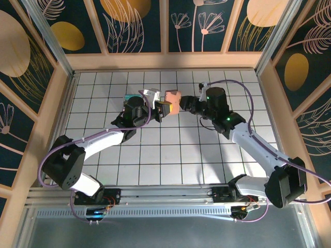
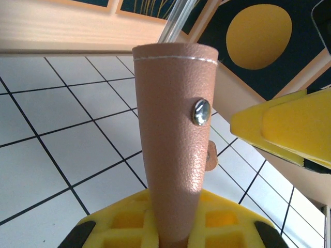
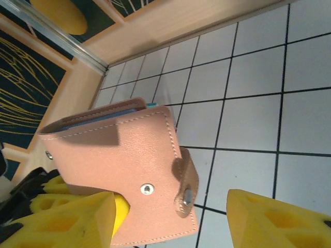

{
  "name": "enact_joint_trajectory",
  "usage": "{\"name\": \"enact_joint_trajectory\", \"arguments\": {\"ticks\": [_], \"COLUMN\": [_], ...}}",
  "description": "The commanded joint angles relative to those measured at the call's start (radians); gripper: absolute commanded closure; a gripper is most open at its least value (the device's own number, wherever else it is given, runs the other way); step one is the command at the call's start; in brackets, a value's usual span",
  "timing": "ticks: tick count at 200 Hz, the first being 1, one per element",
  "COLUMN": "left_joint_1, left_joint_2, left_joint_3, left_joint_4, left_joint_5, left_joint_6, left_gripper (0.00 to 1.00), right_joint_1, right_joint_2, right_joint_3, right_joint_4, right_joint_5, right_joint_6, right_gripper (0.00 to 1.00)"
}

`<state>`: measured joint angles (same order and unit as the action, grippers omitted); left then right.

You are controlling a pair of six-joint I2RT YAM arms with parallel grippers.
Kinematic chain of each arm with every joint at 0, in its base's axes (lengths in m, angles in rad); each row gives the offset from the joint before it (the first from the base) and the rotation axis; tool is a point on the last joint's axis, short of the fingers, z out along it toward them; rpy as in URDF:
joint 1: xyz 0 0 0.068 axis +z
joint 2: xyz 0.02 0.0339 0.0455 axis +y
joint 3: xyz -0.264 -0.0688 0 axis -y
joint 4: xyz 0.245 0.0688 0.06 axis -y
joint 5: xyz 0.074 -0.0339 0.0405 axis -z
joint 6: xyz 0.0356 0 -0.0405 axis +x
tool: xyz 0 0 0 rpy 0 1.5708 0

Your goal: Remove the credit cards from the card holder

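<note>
The pinkish-brown leather folding card holder (image 2: 176,155) stands lengthwise out of the left gripper (image 1: 162,110), which clamps its base. The right gripper (image 3: 168,206) gapes apart beside it.

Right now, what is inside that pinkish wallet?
Along the open edge of the card holder the edge of a blue card shows. The pink covers hide everything deeper, so the rest of its contents cannot be seen.

Grained, matt, leather-look card holder (image 2: 176,155) with a shiny metal snap (image 2: 201,112); smooth, faintly glossy tiled tabletop (image 2: 46,170).
</note>
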<state>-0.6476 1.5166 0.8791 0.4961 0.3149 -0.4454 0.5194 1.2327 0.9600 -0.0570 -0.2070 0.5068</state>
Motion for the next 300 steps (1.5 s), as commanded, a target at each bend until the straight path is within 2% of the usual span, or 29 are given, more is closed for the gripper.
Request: {"name": "enact_joint_trajectory", "arguments": {"ticks": [1, 58, 115, 141, 160, 179, 203, 254, 271, 300], "left_joint_1": [-0.005, -0.004, -0.005, -0.004, -0.005, -0.004, -0.003, 0.027, 0.044, 0.081], "left_joint_2": [-0.043, -0.083, -0.104, -0.116, -0.122, -0.127, -0.136, -0.148, -0.144, -0.136], "left_joint_3": [0.037, 0.040, 0.049, 0.047, 0.042, 0.044, 0.052, 0.063, 0.061, 0.041], "left_joint_4": [-0.003, -0.017, -0.008, -0.010, -0.004, -0.003, -0.018, -0.023, -0.006, 0.067], "left_joint_5": [0.046, 0.055, 0.102, 0.111, 0.139, 0.200, 0.273, 0.416, 0.438, 0.482], "left_joint_6": [0.024, 0.031, 0.018, 0.022, 0.022, 0.028, 0.053, 0.044, 0.022, -0.051], "left_gripper": [1.00, 1.00, 1.00, 1.00, 1.00, 1.00, 1.00, 1.00, 1.00, 1.00], "right_joint_1": [-0.002, -0.011, -0.040, -0.079, -0.120, -0.146, -0.151, -0.160, -0.172, -0.200], "right_joint_2": [-0.021, -0.023, -0.050, -0.092, -0.115, -0.116, -0.114, -0.130, -0.131, -0.154], "right_joint_3": [-0.015, -0.034, -0.080, -0.120, -0.159, -0.175, -0.182, -0.220, -0.227, -0.239], "right_joint_4": [0.077, 0.065, 0.050, 0.093, 0.153, 0.193, 0.223, 0.338, 0.367, 0.370], "right_joint_5": [-0.050, -0.083, -0.095, -0.141, -0.224, -0.281, -0.338, -0.450, -0.504, -0.527], "right_joint_6": [-0.061, -0.090, -0.088, -0.060, -0.027, -0.010, -0.031, -0.074, -0.077, -0.074], "right_gripper": [0.40, 0.42, 0.48, 0.55, 0.60, 0.67, 0.72, 0.70, 0.70, 0.67]}}
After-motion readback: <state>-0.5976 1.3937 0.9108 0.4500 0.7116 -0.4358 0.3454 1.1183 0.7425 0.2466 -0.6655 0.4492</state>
